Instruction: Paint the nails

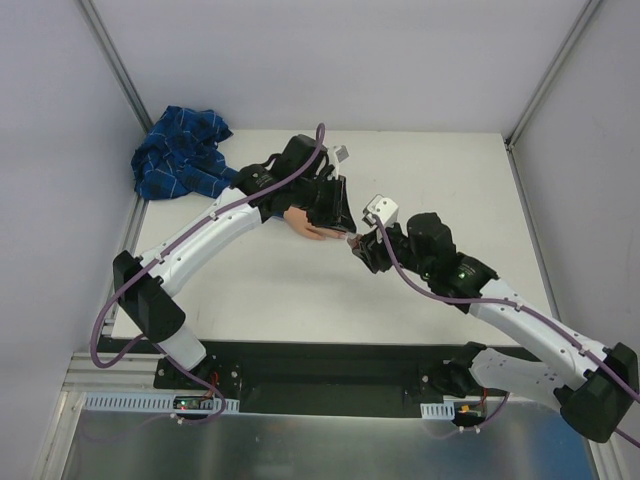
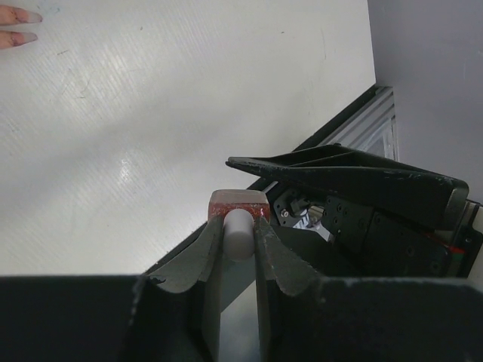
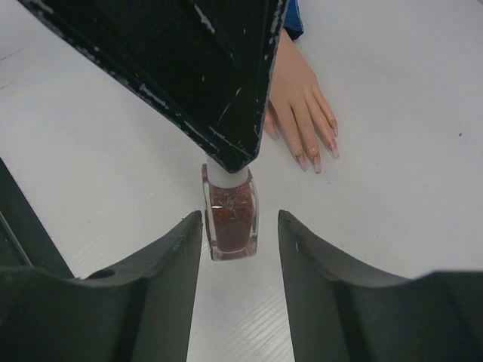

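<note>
The broad white table (image 1: 300,290) carries everything. The long white-and-black left arm (image 1: 210,235) reaches diagonally across it towards the middle, and the right arm (image 1: 500,300) angles in from the other side to meet it. A rumpled blue plaid sleeve (image 1: 180,155) is bunched in the far left corner. From under the left arm emerges the pale peach fake hand (image 3: 298,98), lying palm down and flat, its fingers pointing towards the right arm. The left gripper (image 2: 239,226) is clamped tight on the white neck of a small square glass bottle (image 3: 230,219) of reddish-brown polish, which it holds out base first. The bottle hangs clear of the table. The right gripper (image 3: 240,217) brackets that glass body, one dark finger on each side, with a visible sliver of table between each finger and the glass, so its jaws stand apart and grip nothing. The bottle's long axis runs straight down the gap, from the right wrist towards the left gripper. The right fingers therefore need only close sideways on the flat glass faces. The nails (image 3: 317,161), tiny mauve-pink tips, lie on the table just beyond the bottle and off to its right. They are apart from both grippers.
</note>
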You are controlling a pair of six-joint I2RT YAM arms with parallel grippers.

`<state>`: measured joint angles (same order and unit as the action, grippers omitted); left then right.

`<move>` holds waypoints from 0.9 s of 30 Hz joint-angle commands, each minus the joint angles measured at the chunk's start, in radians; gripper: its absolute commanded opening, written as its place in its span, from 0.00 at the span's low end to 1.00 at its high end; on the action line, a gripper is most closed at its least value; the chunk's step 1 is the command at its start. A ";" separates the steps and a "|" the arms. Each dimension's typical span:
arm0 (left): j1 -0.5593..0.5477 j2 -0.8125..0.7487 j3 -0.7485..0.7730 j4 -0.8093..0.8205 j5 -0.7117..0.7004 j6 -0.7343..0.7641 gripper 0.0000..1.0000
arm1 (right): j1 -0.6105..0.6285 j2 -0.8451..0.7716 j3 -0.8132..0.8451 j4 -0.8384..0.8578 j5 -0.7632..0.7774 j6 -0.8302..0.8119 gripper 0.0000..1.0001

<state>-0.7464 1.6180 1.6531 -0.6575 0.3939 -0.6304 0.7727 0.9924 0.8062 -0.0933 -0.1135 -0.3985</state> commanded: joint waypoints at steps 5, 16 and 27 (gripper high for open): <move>-0.001 0.013 0.054 -0.042 -0.004 -0.006 0.00 | -0.036 0.023 0.060 0.055 -0.067 -0.016 0.41; -0.002 0.031 0.073 -0.062 0.008 0.015 0.00 | -0.039 0.063 0.091 0.073 -0.112 -0.002 0.43; -0.002 0.034 0.100 -0.071 0.036 0.034 0.00 | -0.041 0.078 0.096 0.089 -0.156 0.018 0.00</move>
<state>-0.7448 1.6512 1.7004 -0.7086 0.3878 -0.6178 0.7353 1.0748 0.8597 -0.0715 -0.2253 -0.3882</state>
